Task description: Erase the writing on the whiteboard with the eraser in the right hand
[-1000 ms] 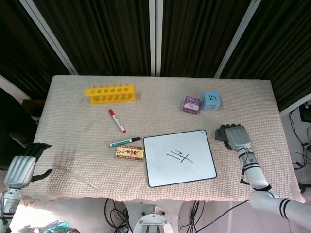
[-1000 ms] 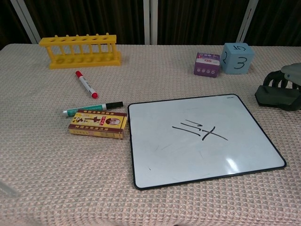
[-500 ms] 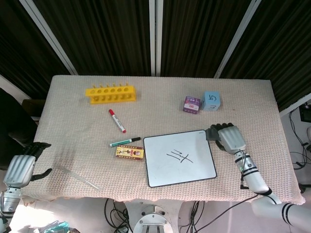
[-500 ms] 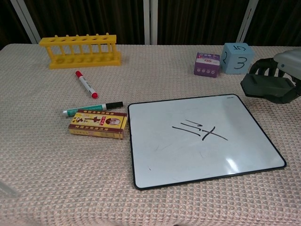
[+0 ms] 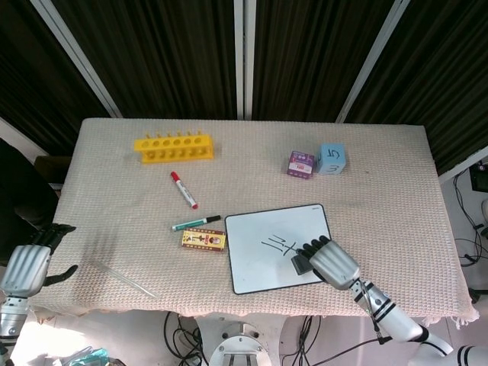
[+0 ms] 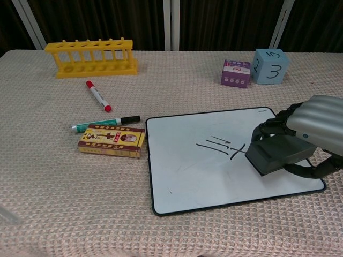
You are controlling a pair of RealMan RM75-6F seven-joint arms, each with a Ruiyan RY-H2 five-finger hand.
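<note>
The whiteboard (image 5: 259,248) (image 6: 198,171) lies on the table's near right part, with black marks (image 6: 218,145) (image 5: 276,245) near its middle. My right hand (image 5: 333,261) (image 6: 311,134) is over the board's right half and grips a dark grey eraser (image 6: 276,153) (image 5: 300,263). The eraser's left corner sits just right of the marks and covers their right end. My left hand (image 5: 27,263) hangs at the table's near left edge, fingers apart and holding nothing; the chest view does not show it.
Left of the board lie a yellow card box (image 6: 111,141), a green marker (image 6: 104,123) and a red marker (image 6: 98,95). A yellow tube rack (image 6: 91,57) stands at the back left. A purple box (image 6: 236,73) and a blue numbered cube (image 6: 270,66) sit behind the board.
My right hand lifted the eraser from the table right of the board and carried it left and nearer, onto the board's right half beside the marks. The left hand barely moved.
</note>
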